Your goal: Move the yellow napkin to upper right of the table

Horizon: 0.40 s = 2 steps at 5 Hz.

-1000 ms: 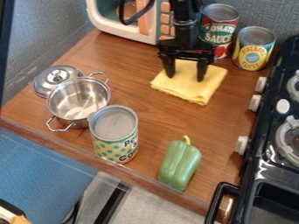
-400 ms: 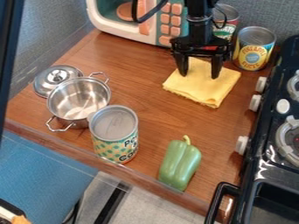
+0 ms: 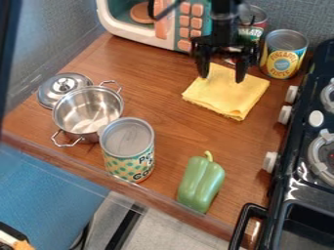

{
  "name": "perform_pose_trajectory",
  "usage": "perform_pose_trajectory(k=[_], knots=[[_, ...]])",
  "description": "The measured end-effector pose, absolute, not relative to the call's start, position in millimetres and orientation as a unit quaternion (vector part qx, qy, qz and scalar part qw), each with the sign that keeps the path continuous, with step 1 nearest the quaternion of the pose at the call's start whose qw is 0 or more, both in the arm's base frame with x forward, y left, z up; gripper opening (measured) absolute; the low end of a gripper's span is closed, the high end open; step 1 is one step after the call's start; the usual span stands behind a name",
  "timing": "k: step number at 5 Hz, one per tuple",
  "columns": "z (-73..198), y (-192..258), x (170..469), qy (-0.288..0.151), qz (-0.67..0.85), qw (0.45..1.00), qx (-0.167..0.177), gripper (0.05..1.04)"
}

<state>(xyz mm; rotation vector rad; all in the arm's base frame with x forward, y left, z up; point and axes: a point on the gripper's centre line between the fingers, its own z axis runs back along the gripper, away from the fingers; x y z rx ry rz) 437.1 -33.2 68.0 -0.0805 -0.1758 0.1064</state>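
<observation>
"First, what do we note nearest us?"

"At the table's (image 3: pixel 163 129) near edge, a green pepper (image 3: pixel 201 183); left of it, a large can (image 3: pixel 127 149), upright. Farther back and left, we mark a steel pot (image 3: pixel 88 110), lid (image 3: pixel 64 88) beside it."

"And beyond?"

"We find the yellow napkin (image 3: pixel 228 95), flat, toward the far right corner. Over its far part hangs the gripper (image 3: pixel 221 78), two fingers spread wide."

"Farthest?"

"By the far edge, we see a pineapple can (image 3: pixel 283 56) and, right of centre, a toy microwave (image 3: pixel 124 30)'s neighbour, a red can (image 3: pixel 253 31)."
</observation>
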Motion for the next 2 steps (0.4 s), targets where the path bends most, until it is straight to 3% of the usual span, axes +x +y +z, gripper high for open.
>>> perform_pose_trajectory(k=[1, 2], knots=[[99.4, -33.3, 428.3, -0.119, 0.045, 0.992, -0.018, 1.001], [104.3, -30.7, 419.7, -0.122, 0.036, 0.992, -0.016, 1.001]])
